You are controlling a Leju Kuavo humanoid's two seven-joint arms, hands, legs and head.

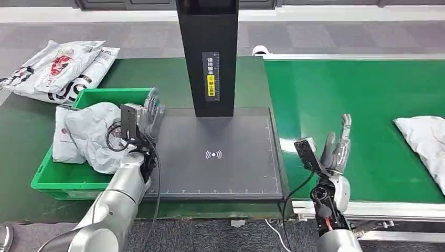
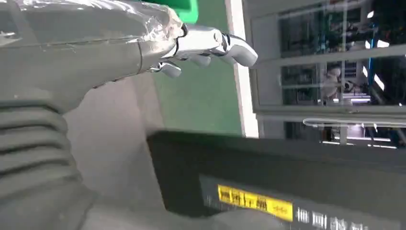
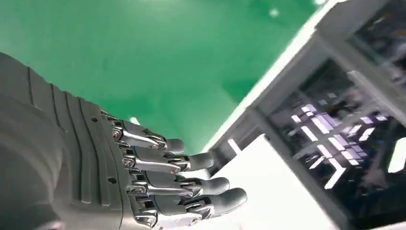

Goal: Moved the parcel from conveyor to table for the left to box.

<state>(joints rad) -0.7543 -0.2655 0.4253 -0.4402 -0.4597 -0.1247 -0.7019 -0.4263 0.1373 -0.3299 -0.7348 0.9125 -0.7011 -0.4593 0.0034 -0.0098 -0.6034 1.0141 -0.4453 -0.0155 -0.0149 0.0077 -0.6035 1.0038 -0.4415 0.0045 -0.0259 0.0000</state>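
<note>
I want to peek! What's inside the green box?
The green box holds a crumpled white parcel, heaped against its right wall beside the robot's left hand. Whatever lies beneath the parcel is covered.

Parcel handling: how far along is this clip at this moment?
Done: at least one white parcel already lies in the green bin. In hand: nothing; the left hand is at the bin's edge, the right hand over the conveyor, both holding nothing. Left: another parcel waits on the belt, and the scanner pad is bare.
</note>
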